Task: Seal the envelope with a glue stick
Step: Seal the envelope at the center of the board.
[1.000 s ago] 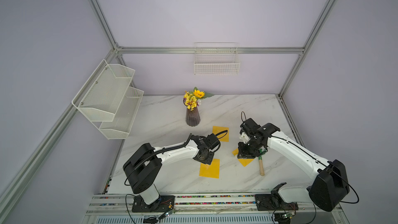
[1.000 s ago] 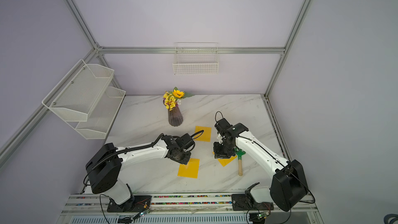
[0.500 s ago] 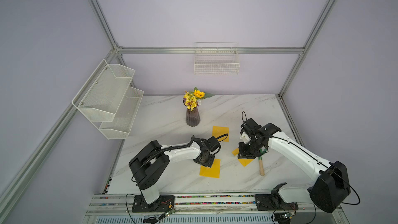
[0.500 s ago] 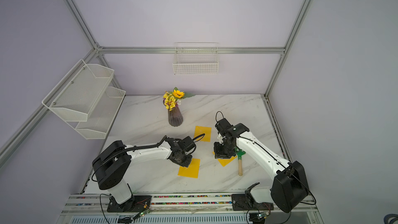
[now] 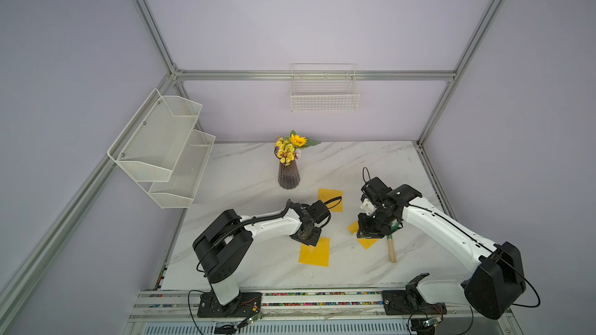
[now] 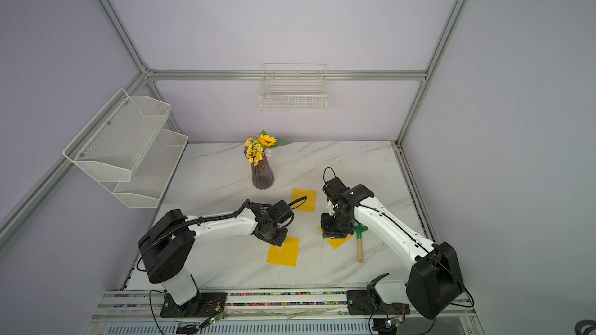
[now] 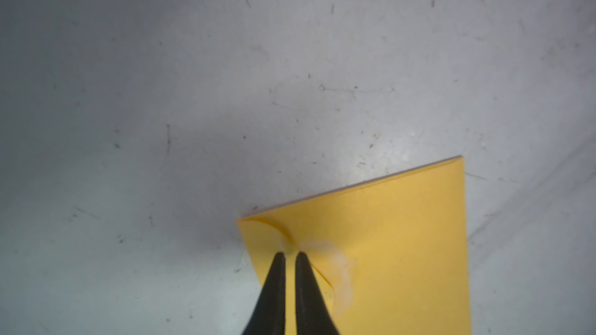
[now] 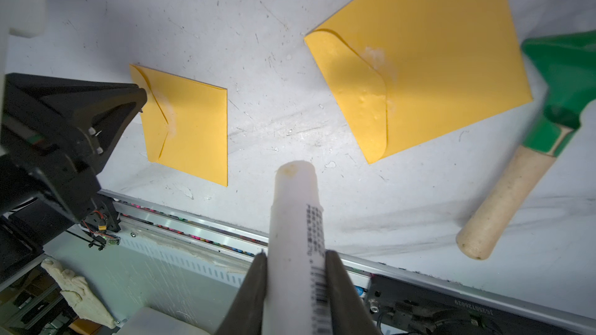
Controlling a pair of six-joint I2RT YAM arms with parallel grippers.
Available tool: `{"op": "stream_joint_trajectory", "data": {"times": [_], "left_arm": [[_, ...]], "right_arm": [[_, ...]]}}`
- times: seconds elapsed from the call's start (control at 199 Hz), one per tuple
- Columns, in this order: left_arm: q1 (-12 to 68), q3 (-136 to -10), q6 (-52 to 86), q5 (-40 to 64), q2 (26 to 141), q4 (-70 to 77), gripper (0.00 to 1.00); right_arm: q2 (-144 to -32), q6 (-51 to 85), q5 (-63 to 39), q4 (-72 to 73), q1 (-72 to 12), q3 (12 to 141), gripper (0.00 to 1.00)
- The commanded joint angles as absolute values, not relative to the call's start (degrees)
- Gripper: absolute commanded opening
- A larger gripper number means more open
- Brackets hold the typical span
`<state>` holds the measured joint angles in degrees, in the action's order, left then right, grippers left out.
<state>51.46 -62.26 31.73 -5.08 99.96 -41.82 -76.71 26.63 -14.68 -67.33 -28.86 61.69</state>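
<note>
— Where's the white plastic glue stick with the dark-printed label (image 8: 295,220)?
— Clamped in the right gripper (image 8: 295,254), held above the white marble table (image 8: 258,43).
— And the left gripper (image 7: 290,254)?
— Fingers together, tips on the flap of a yellow paper envelope (image 7: 387,236). A green rake with a wooden handle (image 8: 509,188) lies just beside a second yellow envelope (image 8: 435,59).

Marble table (image 5: 245,188) lay open at frame's left; vase (image 5: 288,175) (upper centre) stood apart; rake (image 5: 391,249), lower right, lay close beside the right gripper (image 8: 296,254).
</note>
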Motion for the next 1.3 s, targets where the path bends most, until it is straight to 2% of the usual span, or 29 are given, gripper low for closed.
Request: {"op": "stream_joint_trajectory", "data": {"times": [0.0,0.115,0.316,0.562,0.642,0.747,0.857,0.918,1.073,1.299], "left_arm": [[51.0,-61.5,31.6,-6.3,102.7,-42.3,0.11],[51.1,-62.1,31.3,-5.8,102.8,-42.1,0.11],[51.0,-66.5,30.1,-8.5,94.7,-43.8,0.15],[49.4,-76.9,32.4,-7.5,84.2,-41.6,0.32],[49.2,-80.5,33.5,-6.5,81.8,-38.8,0.41],[49.1,-80.8,36.9,-4.8,77.0,-30.0,0.46],[49.0,-76.5,40.1,0.2,71.3,-13.5,0.54],[49.0,-72.7,44.1,0.7,68.1,-4.3,0.62],[49.6,-66.3,51.4,5.9,65.1,18.2,0.61],[52.6,-69.4,50.1,9.1,67.0,27.3,0.63]], "right_arm": [[-75.2,27.1,-14.1,-68.2,-28.5,62.1,0.0],[-74.9,27.2,-13.8,-68.7,-28.5,62.4,0.0],[-73.2,27.4,-12.3,-68.6,-28.5,65.0,0.0],[-67.5,25.4,-9.7,-60.2,-28.5,72.5,0.0],[-64.8,25.1,-7.8,-53.5,-28.5,74.2,0.0],[-60.2,23.5,-6.2,-41.9,-28.5,74.3,0.0],[-55.9,20.8,-5.2,-28.2,-28.5,73.1,0.0],[-54.3,19.5,-5.1,-20.3,-28.5,71.7,0.0],[-51.7,16.1,-8.0,-1.2,-28.5,67.3,0.0],[-51.6,11.7,-20.0,21.2,-28.5,61.3,0.0]]}}
